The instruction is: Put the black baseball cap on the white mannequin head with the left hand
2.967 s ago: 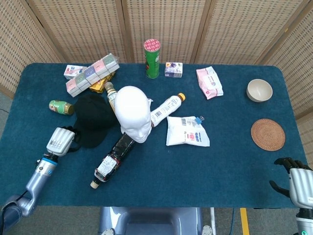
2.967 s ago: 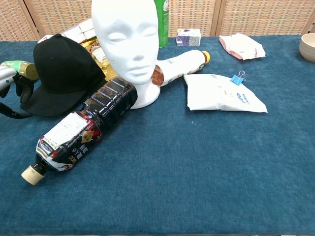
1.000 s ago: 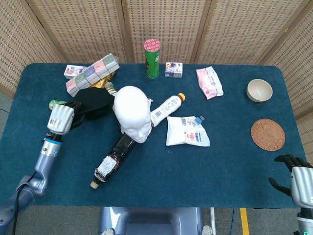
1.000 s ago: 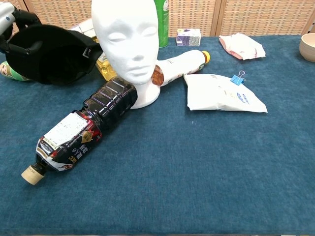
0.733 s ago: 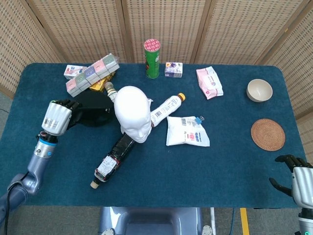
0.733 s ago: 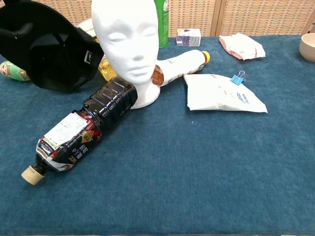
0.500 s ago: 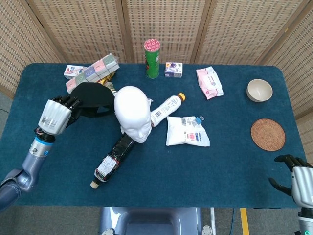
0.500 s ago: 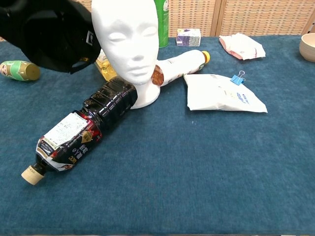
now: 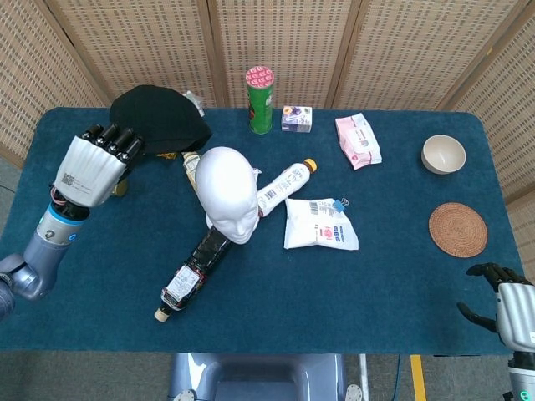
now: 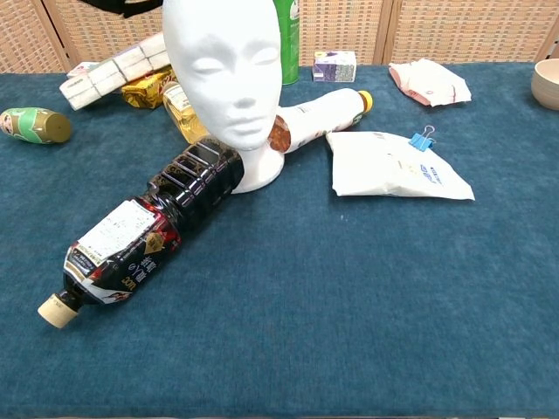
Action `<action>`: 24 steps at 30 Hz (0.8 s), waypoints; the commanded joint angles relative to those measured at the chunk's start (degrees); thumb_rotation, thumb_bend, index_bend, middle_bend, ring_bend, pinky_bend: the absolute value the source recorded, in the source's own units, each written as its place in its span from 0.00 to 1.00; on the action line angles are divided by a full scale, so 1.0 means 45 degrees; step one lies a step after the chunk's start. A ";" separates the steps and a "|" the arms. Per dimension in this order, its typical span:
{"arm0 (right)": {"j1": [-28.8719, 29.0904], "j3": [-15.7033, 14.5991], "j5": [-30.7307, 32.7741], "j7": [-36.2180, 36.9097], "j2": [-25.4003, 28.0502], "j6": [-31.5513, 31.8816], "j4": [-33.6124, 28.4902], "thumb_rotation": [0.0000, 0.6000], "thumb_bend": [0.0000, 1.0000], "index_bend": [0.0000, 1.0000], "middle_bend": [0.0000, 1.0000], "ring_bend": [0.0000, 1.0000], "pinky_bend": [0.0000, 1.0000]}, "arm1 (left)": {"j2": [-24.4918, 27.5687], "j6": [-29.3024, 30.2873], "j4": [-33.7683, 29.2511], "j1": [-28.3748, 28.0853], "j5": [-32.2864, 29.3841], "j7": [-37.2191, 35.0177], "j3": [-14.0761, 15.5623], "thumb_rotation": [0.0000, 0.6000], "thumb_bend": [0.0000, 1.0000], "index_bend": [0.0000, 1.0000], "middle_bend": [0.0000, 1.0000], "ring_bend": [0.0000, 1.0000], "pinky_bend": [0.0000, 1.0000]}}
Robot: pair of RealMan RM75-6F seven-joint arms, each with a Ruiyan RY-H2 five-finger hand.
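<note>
My left hand [image 9: 90, 165] is raised above the table's left side and grips the black baseball cap [image 9: 161, 119] by its rim. The cap hangs in the air, up and to the left of the white mannequin head [image 9: 227, 192]. In the chest view only a sliver of the cap [image 10: 122, 6] shows at the top edge, left of the mannequin head [image 10: 225, 70], which stands upright facing the front. My right hand [image 9: 506, 307] is held above the front right corner with fingers spread and nothing in them.
A dark bottle [image 9: 191, 274] lies against the mannequin's base; a white bottle [image 9: 284, 185] and a white pouch [image 9: 318, 224] lie to its right. Boxes [image 10: 113, 65], a small green jar [image 10: 33, 125], a green can [image 9: 260, 99], a bowl [image 9: 443, 154] and a coaster [image 9: 457, 229] stand around.
My left hand has lifted the cap off the table and carried it up and toward the back, above the boxes. The right hand has not moved.
</note>
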 commanded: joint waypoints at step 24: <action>-0.0167 -0.0039 0.0260 0.0116 0.0041 0.0079 0.0020 1.00 0.08 0.40 0.43 0.43 0.52 | -0.2822 -0.1501 0.2374 -0.3319 0.0621 -0.0563 -0.0050 1.00 0.48 0.87 0.66 0.58 0.79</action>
